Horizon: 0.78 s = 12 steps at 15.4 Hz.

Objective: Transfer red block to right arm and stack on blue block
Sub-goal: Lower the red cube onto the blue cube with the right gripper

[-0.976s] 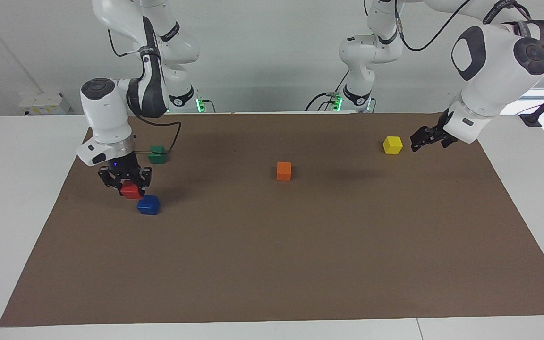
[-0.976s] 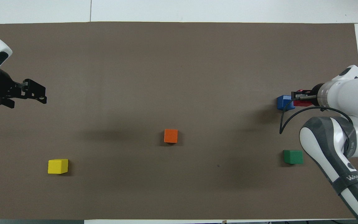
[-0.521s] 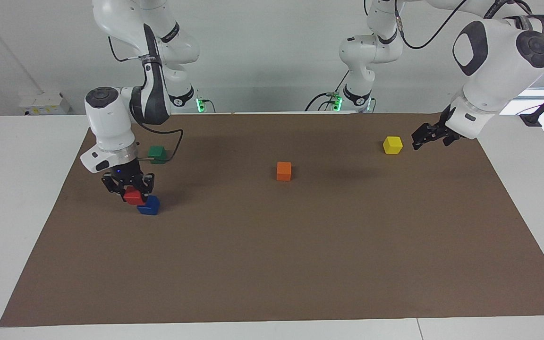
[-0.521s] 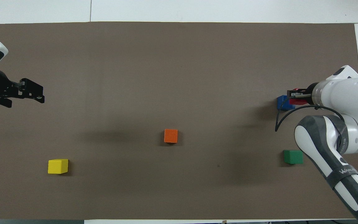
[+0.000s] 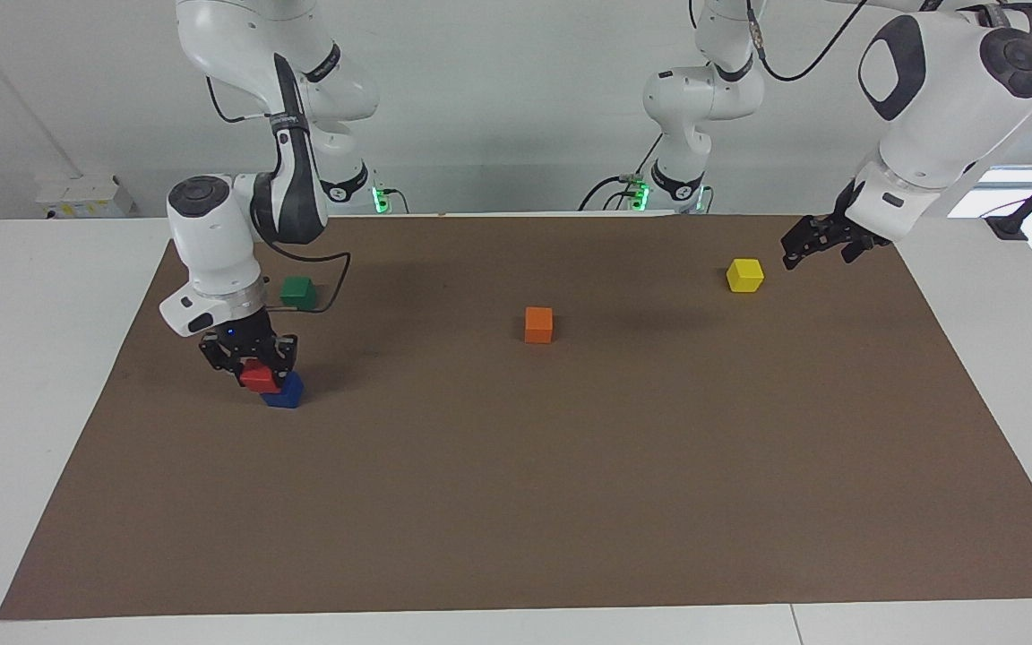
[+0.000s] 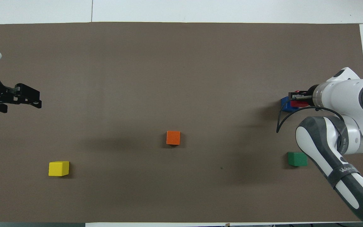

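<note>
A: Right gripper point(image 5: 258, 369) clamped on the red block point(image 5: 259, 376), over the blue block point(image 5: 284, 391) at the right arm's end. Left gripper point(image 5: 801, 252) open, empty, waiting by the yellow block point(image 5: 744, 274).

B: Likely light, rigid, glossy; grip flat side faces.

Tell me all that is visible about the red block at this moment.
The red block is a small glossy cube, plain red with no markings visible. The right end effector is shut on it from above, its black fingers on two opposite sides. It hangs level, just over the blue block, shifted a little off that block toward the right arm's end of the table. Whether the two blocks already touch cannot be told. In the overhead view the wrist hides most of it.
</note>
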{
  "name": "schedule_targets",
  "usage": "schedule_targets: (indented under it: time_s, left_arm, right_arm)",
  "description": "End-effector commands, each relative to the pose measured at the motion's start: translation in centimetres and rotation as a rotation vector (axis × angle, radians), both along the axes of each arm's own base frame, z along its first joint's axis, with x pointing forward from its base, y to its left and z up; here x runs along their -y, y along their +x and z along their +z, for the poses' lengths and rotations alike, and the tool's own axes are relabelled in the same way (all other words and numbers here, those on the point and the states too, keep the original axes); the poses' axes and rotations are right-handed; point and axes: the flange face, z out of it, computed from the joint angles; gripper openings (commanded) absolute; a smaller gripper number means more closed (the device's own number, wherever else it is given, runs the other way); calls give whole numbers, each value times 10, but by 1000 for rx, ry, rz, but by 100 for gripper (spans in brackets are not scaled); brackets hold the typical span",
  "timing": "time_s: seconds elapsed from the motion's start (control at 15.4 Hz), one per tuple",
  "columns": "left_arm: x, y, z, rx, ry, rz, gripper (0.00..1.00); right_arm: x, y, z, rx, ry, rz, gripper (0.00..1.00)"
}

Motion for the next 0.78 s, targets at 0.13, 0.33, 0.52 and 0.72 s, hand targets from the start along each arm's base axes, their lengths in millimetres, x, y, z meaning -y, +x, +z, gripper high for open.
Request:
schedule_targets:
  time_s: [0.13, 0.33, 0.52, 0.72]
  left_arm:
    - [1, -18, -4, 11, 18, -28, 100]
    - [0, -19, -3, 14, 18, -27, 100]
    - [2, -24, -1, 12, 20, -32, 100]
    - [0, -22, 0, 38, 21, -30, 100]
  right_arm:
    - [-19, 4, -9, 21, 13, 4, 0]
    - [-21, 3, -10, 18, 14, 6, 0]
    - [-17, 1, -11, 11, 11, 6, 0]
    - [-12, 1, -11, 6, 9, 4, 0]
